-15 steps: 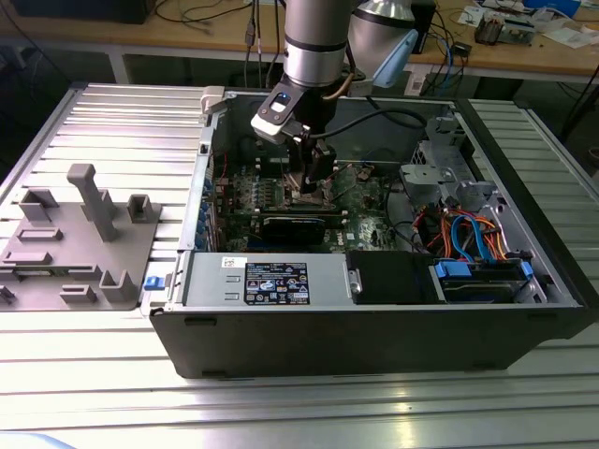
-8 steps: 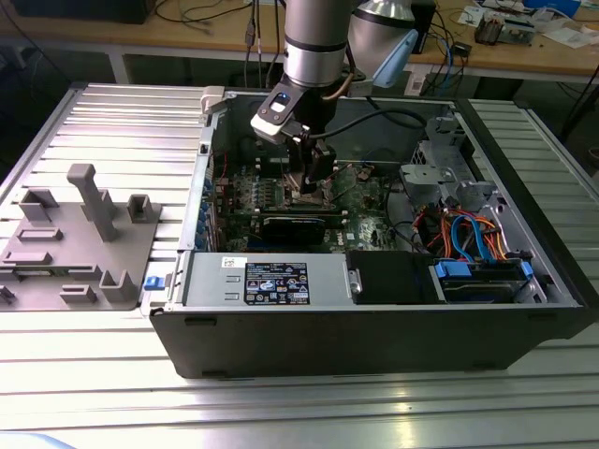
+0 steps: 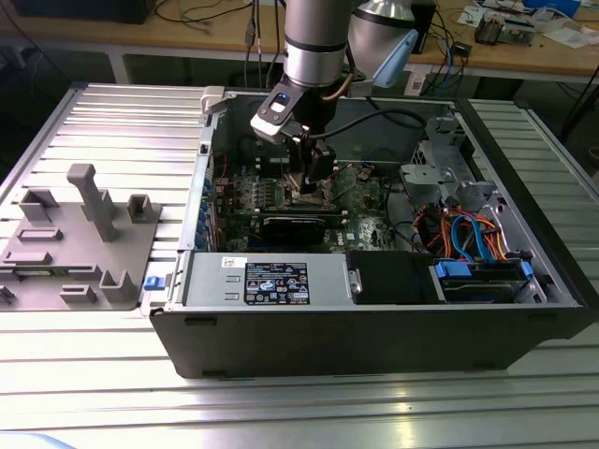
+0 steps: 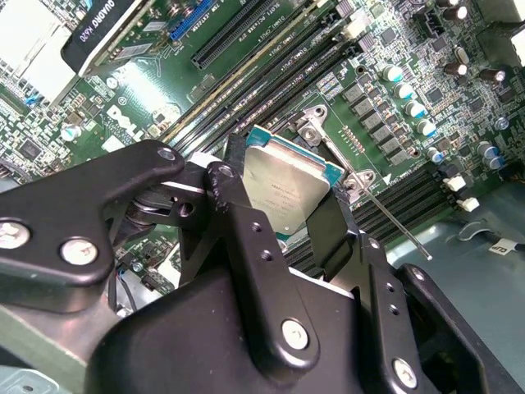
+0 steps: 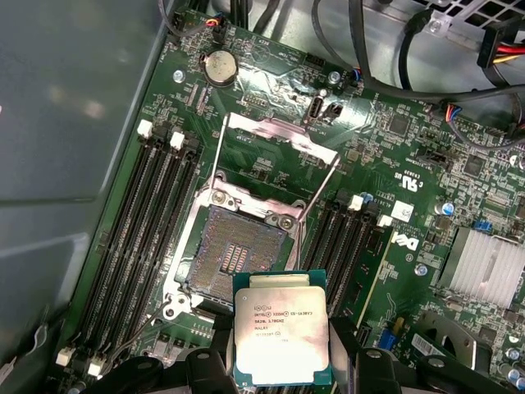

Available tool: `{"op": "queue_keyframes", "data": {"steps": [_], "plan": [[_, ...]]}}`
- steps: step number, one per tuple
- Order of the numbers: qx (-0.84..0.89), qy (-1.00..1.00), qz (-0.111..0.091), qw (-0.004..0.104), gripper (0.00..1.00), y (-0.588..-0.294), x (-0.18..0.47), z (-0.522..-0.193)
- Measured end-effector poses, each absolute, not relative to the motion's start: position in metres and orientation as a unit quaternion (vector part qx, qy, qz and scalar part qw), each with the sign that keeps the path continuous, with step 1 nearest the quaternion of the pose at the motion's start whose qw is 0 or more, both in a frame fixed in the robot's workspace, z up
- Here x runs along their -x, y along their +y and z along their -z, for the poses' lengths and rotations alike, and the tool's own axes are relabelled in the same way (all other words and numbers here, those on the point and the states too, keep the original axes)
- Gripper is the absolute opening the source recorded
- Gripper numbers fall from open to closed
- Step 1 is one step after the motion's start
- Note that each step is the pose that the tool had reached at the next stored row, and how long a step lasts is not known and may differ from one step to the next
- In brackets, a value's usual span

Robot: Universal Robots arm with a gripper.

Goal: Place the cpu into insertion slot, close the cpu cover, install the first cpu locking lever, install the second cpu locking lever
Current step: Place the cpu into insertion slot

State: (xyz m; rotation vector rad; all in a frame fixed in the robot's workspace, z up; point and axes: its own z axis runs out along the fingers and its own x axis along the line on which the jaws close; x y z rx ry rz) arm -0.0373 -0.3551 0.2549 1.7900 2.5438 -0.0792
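Jaws grip the chip (image 5: 281, 328), holding it at the edge of the open socket (image 5: 238, 250).
Placement step, I judge: the cover (image 5: 279, 138) stands raised; seating calls for squaring the chip over the socket and lowering it flat.

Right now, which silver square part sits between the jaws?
The cpu, solid-topped, between the jaws; the windowed cpu cover stands open by the insertion slot.

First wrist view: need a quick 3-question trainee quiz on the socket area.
1. Fill in: the chip is clamped between the ___.
2. The socket has a cover that is: A shut, B swung open, C removed.
3. True or false: the chip is seated in the socket.

Key: 1 jaws; 2 B; 3 false, the socket is empty.
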Motion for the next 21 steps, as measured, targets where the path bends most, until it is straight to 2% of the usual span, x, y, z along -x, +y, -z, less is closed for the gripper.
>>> {"op": "queue_keyframes", "data": {"steps": [21], "plan": [[-0.579, 0.814, 0.026, 0.015, 0.55, -0.3551, 0.0373, -0.2541]]}}
